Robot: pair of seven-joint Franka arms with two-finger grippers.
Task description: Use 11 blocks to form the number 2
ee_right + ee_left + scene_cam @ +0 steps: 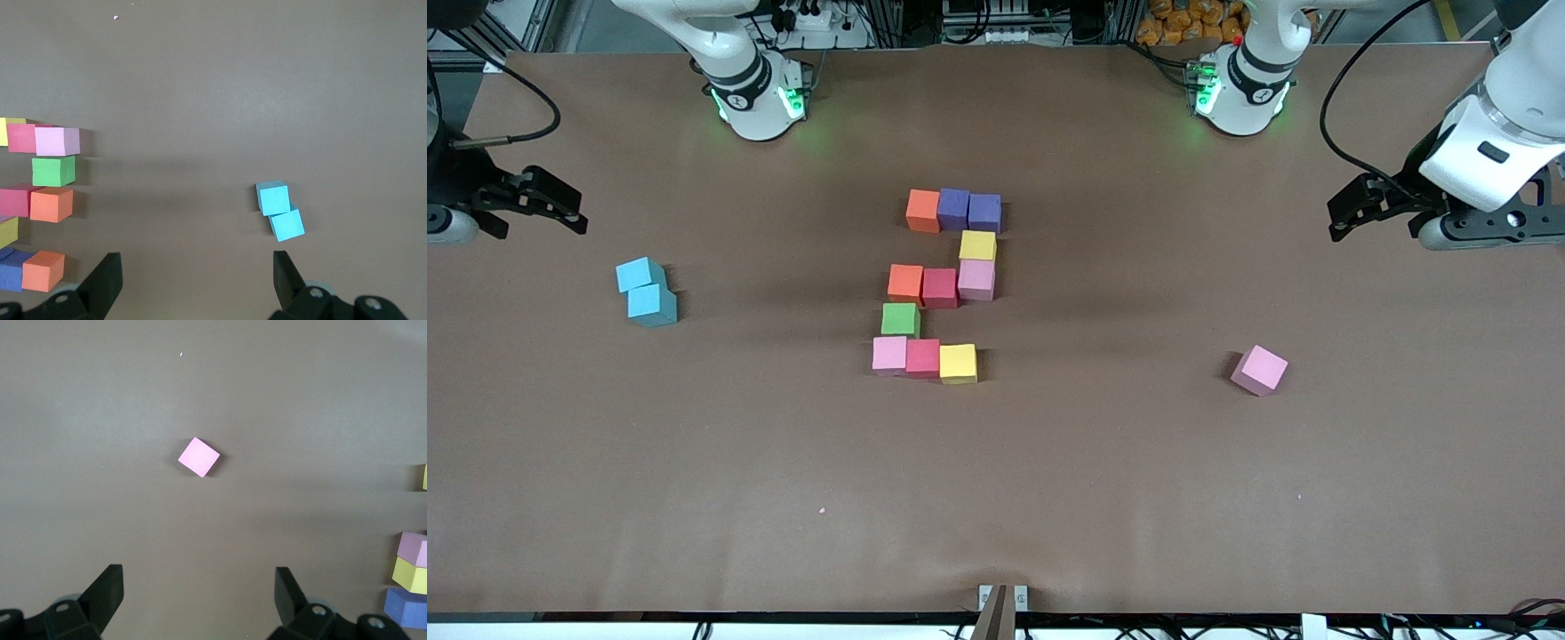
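Matte foam cubes in mixed colours are sitting edge to edge at the middle of the brown table [1049, 498], making up the blocky number 2 [941, 284]; its top row, farthest from the front camera, is running orange cube [923, 211], purple cube [953, 209], second purple cube [984, 212]; a yellow cube [977, 245] is lying under the last purple one; the middle row is reading second orange cube [905, 284], crimson-red cube [940, 288], pale pink cube [976, 279]; a green cube [901, 319] is sitting below that, and the bottom row, nearest the front camera, is showing second pink cube [889, 355], second crimson-red cube [922, 357], second yellow cube [958, 363]; the rows are looking slightly staggered rather than perfectly square. A loose pink cube [1259, 370] is lying turned at an angle, well apart from the digit toward the left arm's end of the table; two light-blue cubes [646, 292] are touching each other toward the right arm's end. The left gripper [1352, 213] is hovering over bare table at its own end, fingers spread wide and holding nothing; the right gripper [538, 203] is hanging over the table's edge at its end, seemingly just as wide apart and likewise empty.
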